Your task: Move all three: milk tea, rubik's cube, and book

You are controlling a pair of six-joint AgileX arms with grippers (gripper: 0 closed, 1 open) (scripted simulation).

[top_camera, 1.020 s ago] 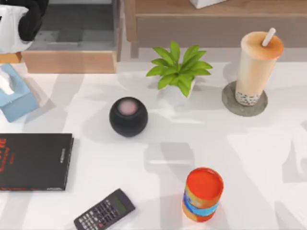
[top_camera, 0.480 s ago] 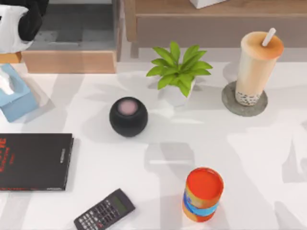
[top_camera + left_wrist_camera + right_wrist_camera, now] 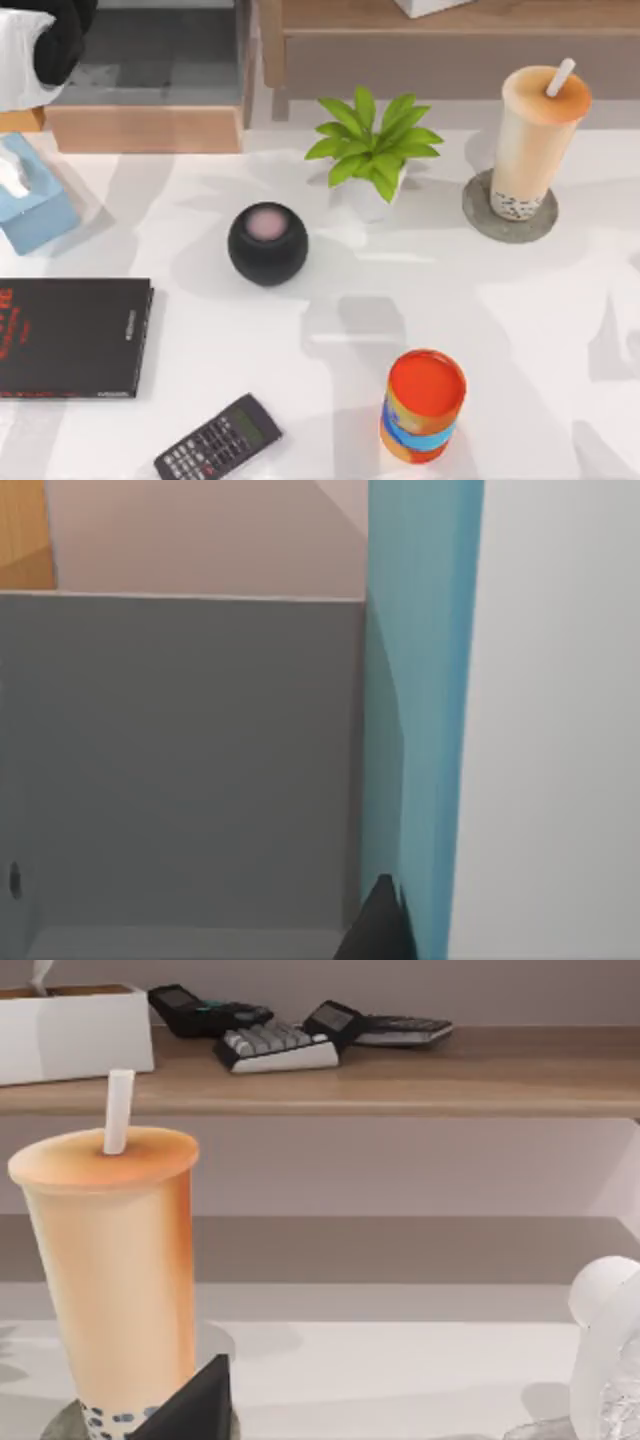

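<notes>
the milk tea (image 3: 535,140) is standing upright on a grey coaster (image 3: 478,212) at the far right of the table, behind and right of the plant (image 3: 372,145). in the right wrist view the cup (image 3: 112,1270) is sitting close ahead of the right gripper and a little to one side of it, with one dark fingertip (image 3: 195,1405) reaching in just beside the cup's base. the cup's long axis is running straight up, straw (image 3: 117,1110) at the top, pearls (image 3: 105,1422) at the bottom, so my judgement is that a level approach with the fingers closing across the cup's wall is what the next move is calling for. the right arm is plainly the nearer one to the cup. whether the right fingers are parted or closed, i cannot tell.

the left arm (image 3: 40,45) is hanging at the far left corner, over the grey shelf (image 3: 150,65) beyond the table edge. in its wrist view the teal book (image 3: 425,680) is lying right against a dark fingertip (image 3: 380,930), standing on edge with its long axis running away from the gripper, beside a grey wall (image 3: 180,760). it looks as though the left gripper is grasping the book, but the fingers are too hidden to be sure.

the rubik's cube is not something i can place.
</notes>
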